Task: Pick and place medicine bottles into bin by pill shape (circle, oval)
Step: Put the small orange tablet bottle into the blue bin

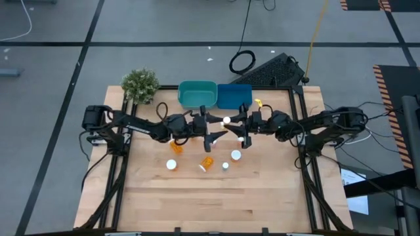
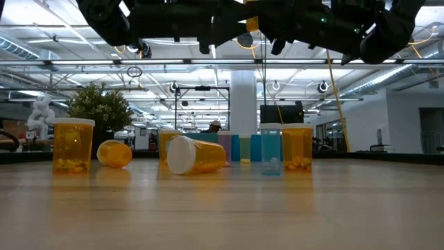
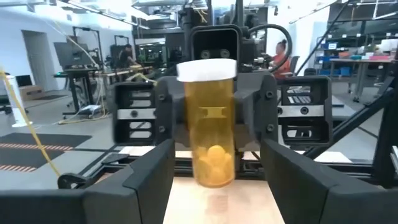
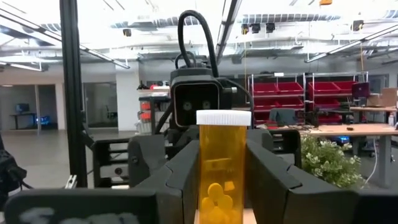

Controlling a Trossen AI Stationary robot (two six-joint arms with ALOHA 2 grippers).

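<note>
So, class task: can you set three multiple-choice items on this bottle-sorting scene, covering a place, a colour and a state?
1. Where is the plant?
A. At the table's far left corner, beside the teal tub
B. At the near edge
C. Inside a tub

2. What colour is the tub beside the teal one?
A. Red
B. Blue
C. White

3. How is the raised bottle?
A. Lying uncapped
B. Upside down
C. Upright, capped, clamped by the right gripper

Key: A, the high view shows the plant left of the teal tub; B, the blue tub adjoins it; C, the white cap is on top and fingers press both sides.
</note>
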